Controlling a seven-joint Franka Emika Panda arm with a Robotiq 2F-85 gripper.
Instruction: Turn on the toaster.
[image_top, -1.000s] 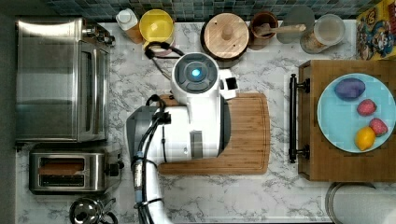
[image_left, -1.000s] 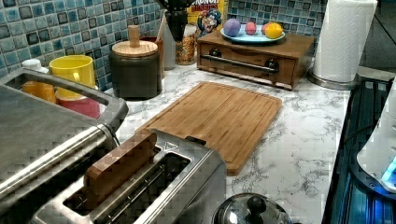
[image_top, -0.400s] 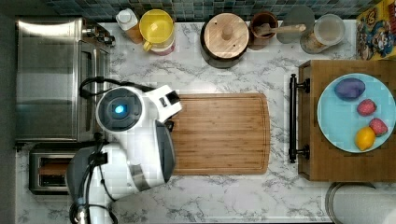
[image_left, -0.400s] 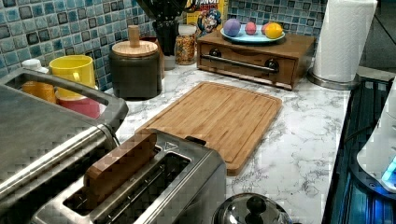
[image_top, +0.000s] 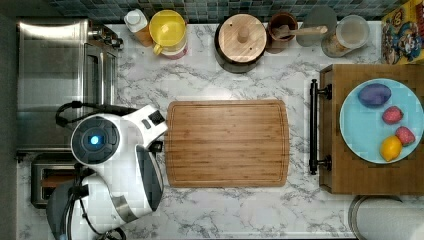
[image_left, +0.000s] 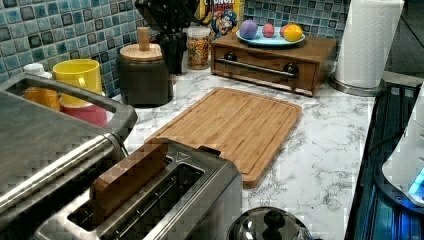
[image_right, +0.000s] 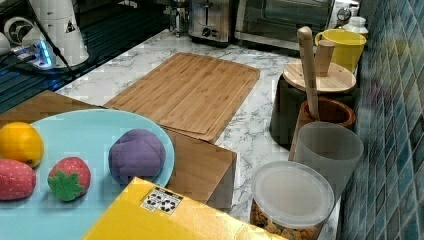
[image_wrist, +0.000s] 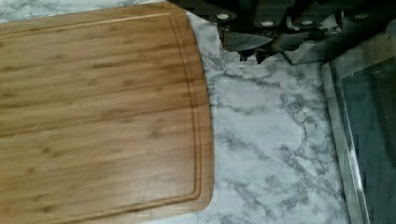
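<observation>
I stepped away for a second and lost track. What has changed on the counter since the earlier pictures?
The arm has swung from over the cutting board toward the top view's left, now above the toaster end of the counter. Nothing was grasped or released. The toaster with its slice, the board and the plate of fruit stayed put.

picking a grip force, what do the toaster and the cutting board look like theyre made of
The toaster looks like brushed steel: grey, a dull sheen and faint highlights on its top. The cutting board looks like bamboo or similar light wood: tan strips with visible grain, a matte finish and a groove near its edge.
</observation>
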